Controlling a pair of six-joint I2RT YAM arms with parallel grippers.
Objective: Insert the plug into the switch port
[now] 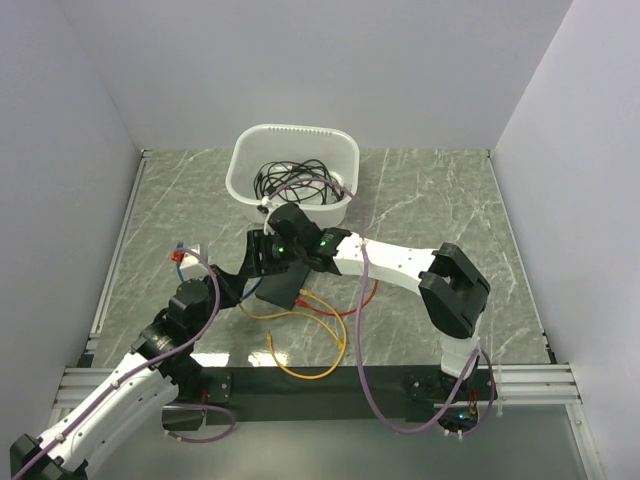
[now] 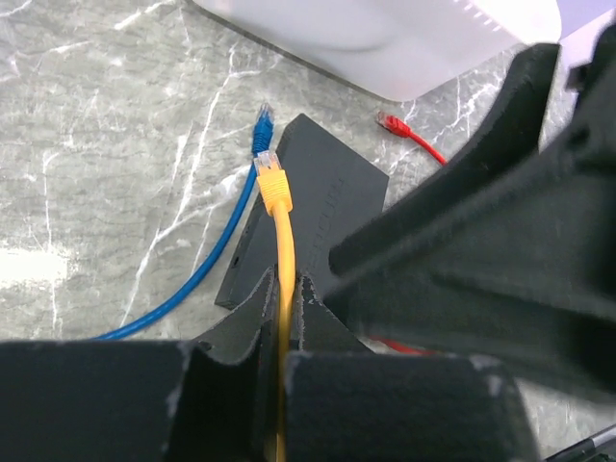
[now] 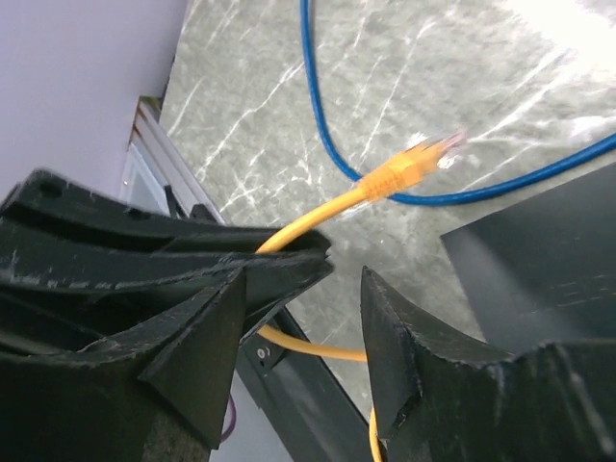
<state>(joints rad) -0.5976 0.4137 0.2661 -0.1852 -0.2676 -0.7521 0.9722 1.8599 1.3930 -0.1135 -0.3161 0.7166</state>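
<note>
Yellow clear-tipped cable plug [image 2: 272, 179] juts straight ahead of the left gripper [image 2: 285, 300], which is clenched on its yellow cord [image 2: 286, 252]. The plug hangs over the flat matte-black switch box [image 2: 327, 197] (ports hidden here). The right gripper [image 3: 303, 289] is released. Square the plug to the port edge before pushing, and brace the box.
</note>
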